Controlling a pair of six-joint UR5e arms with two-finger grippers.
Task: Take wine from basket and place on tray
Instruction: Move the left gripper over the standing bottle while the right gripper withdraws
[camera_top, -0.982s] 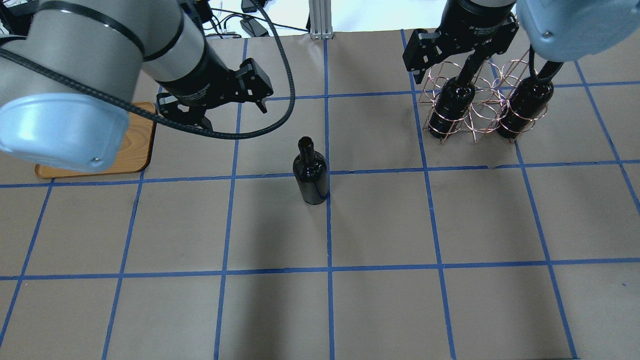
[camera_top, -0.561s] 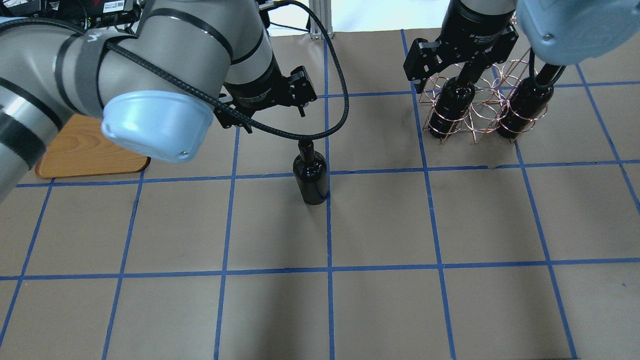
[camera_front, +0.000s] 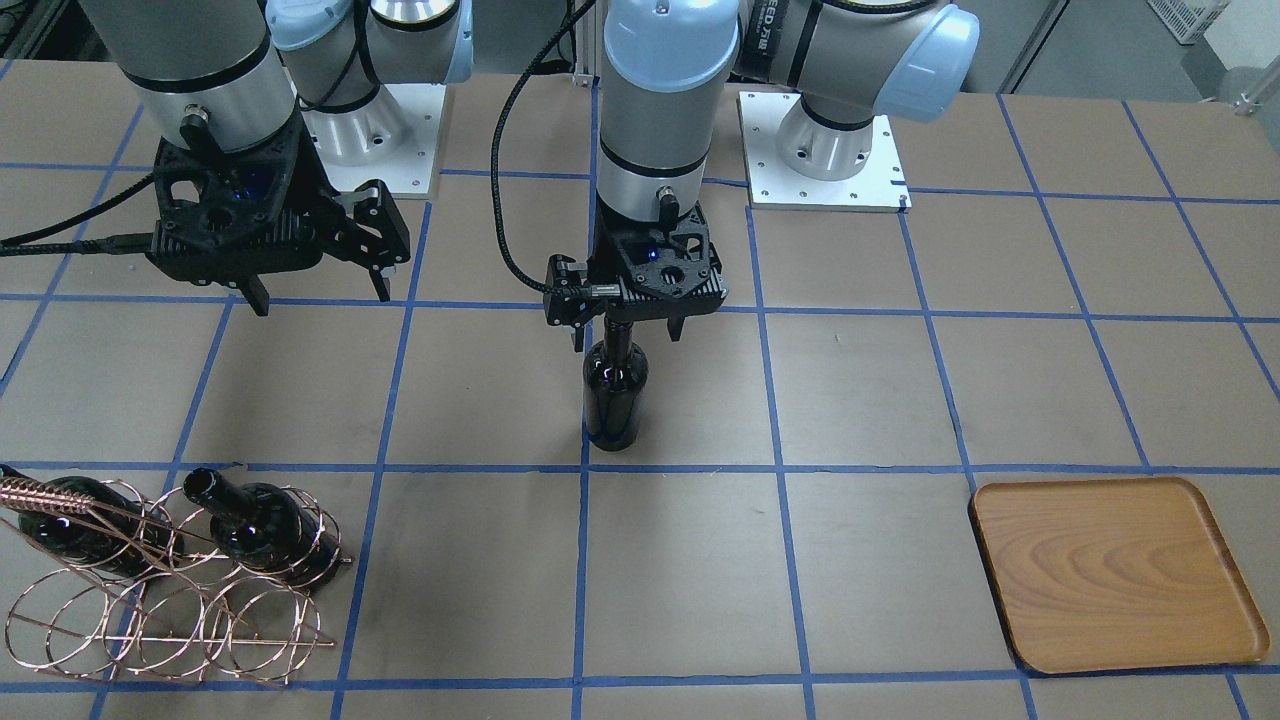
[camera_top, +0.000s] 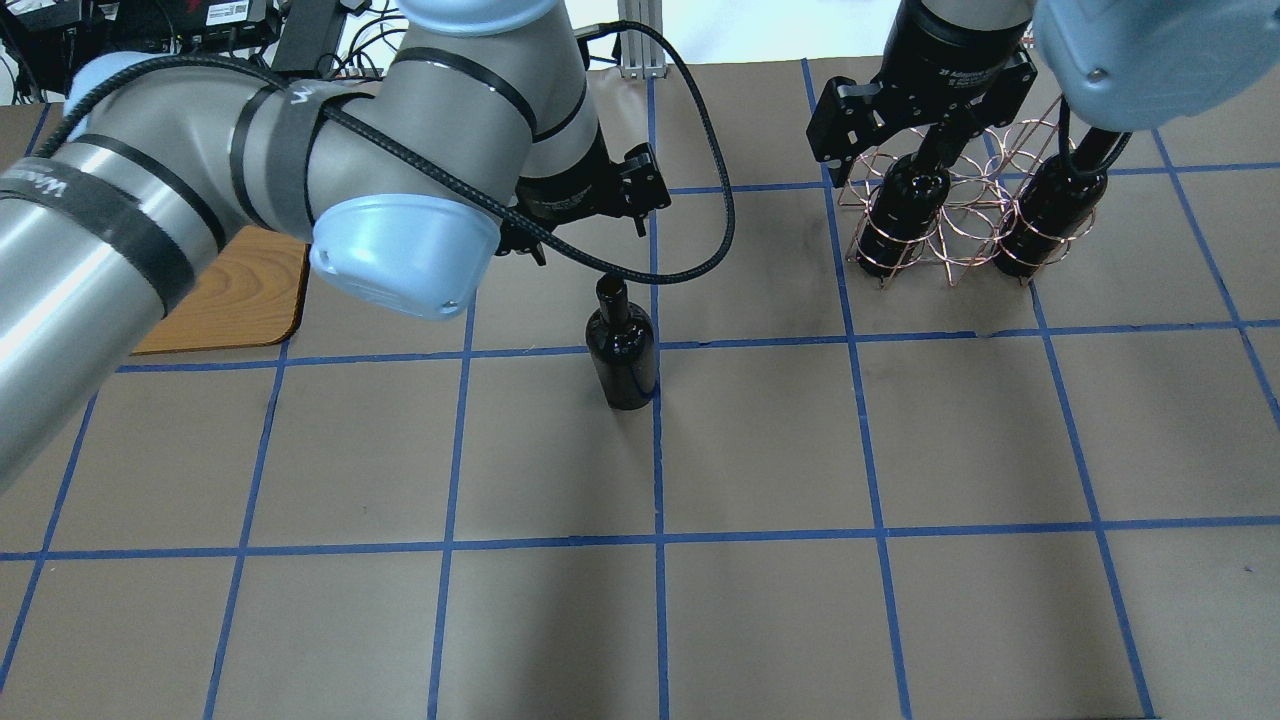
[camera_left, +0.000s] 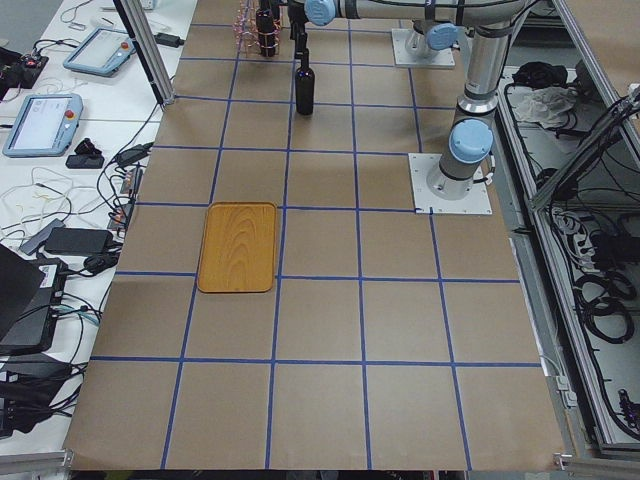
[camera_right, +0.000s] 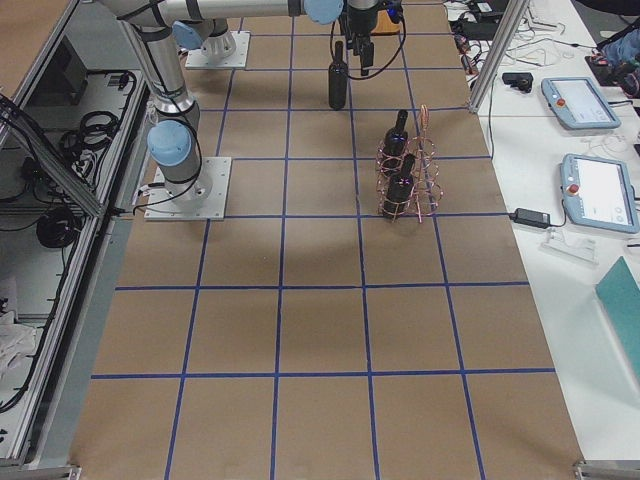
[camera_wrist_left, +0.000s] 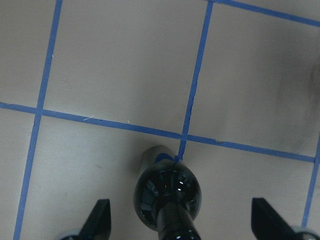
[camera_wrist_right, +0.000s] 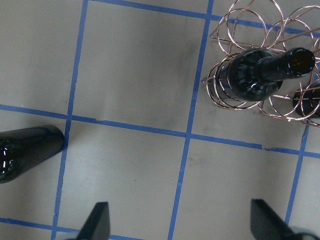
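Note:
One dark wine bottle (camera_top: 621, 345) stands upright on the table's middle; it also shows in the front view (camera_front: 612, 385). My left gripper (camera_front: 628, 328) is open just over it. In the left wrist view the neck (camera_wrist_left: 172, 222) stands between the spread fingers (camera_wrist_left: 99, 220), untouched. My right gripper (camera_front: 318, 292) is open and empty, hovering beside the copper wire basket (camera_top: 960, 215). Two more bottles (camera_top: 900, 205) (camera_top: 1050, 210) lie in the basket. The wooden tray (camera_top: 235, 300) lies bare at the left, partly hidden by my left arm.
Brown paper with a blue tape grid covers the table. The basket (camera_front: 150, 620) sits near the operators' edge in the front view, the tray (camera_front: 1110, 570) at the opposite side. A black cable (camera_top: 700, 260) loops from my left wrist near the standing bottle.
My left arm has swung right, from near the tray to above the standing bottle, with its gripper open. The right arm, the basket and the bottles have stayed put.

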